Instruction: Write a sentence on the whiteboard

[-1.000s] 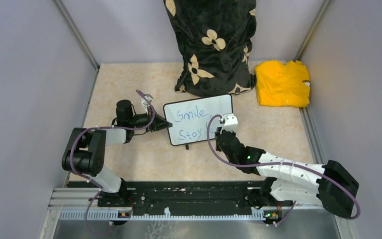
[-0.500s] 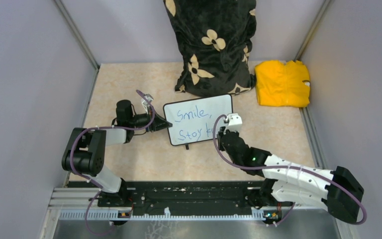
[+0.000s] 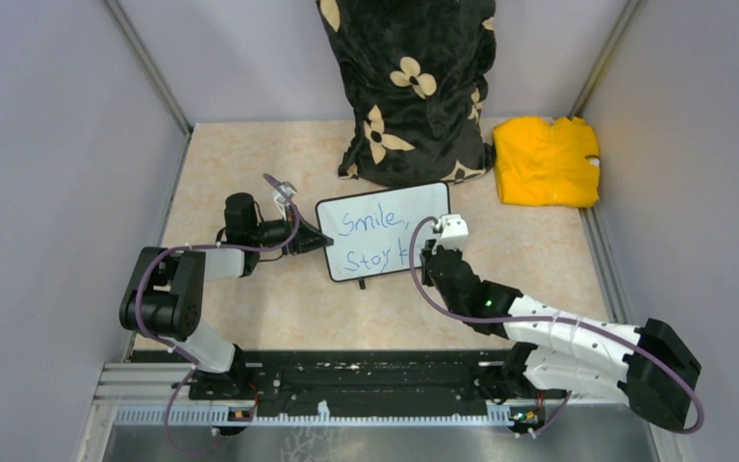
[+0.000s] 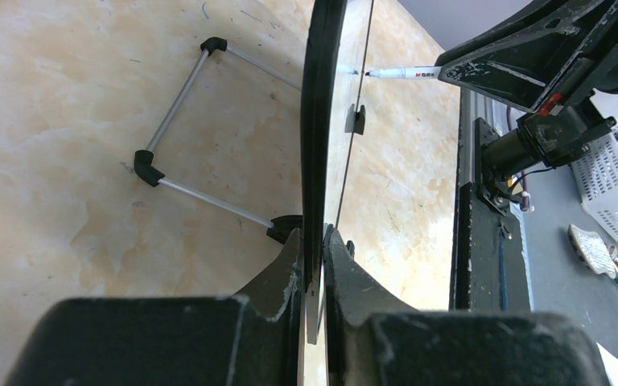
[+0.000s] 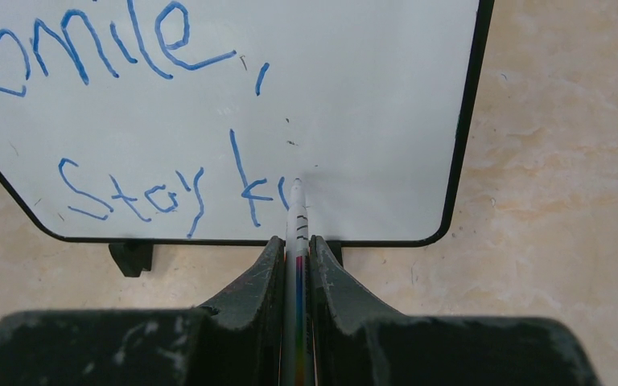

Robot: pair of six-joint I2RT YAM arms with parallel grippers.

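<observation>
**Partway along the second line, both claws are clamping**

The right gripper (image 5: 294, 245) is squeezing its two fingers together on the barrel of a marker (image 5: 297, 215), with no gap showing on either side of it. The marker is pointing straight out from the claw, and its tip is just short of the face of the whiteboard (image 5: 362, 96), low down and to the right of the middle. The left gripper (image 4: 314, 251) is pinching the whiteboard's left edge, one finger lying on the front and the other on the back.

The whiteboard is standing on its lower long edge on the table (image 3: 250, 173), midway between the two claws. Black feet (image 5: 131, 257) are poking out under that edge. The sentence (image 3: 366, 223) is showing in blue on the whiteboard's face as two lines: "Smile," above and "Stay k" below, with a short fresh stroke just past the k, where the marker tip is hovering.

Behind the whiteboard, a thin wire frame (image 4: 179, 100) with black corner pieces is lying on the table; whether it is joined to the whiteboard I cannot tell. Beyond the whiteboard's top edge, a black cushion (image 3: 409, 87) with pale flowers is standing against the back wall. Off the whiteboard's upper right corner, a crumpled yellow cloth (image 3: 547, 162) is lying well apart from it.
</observation>
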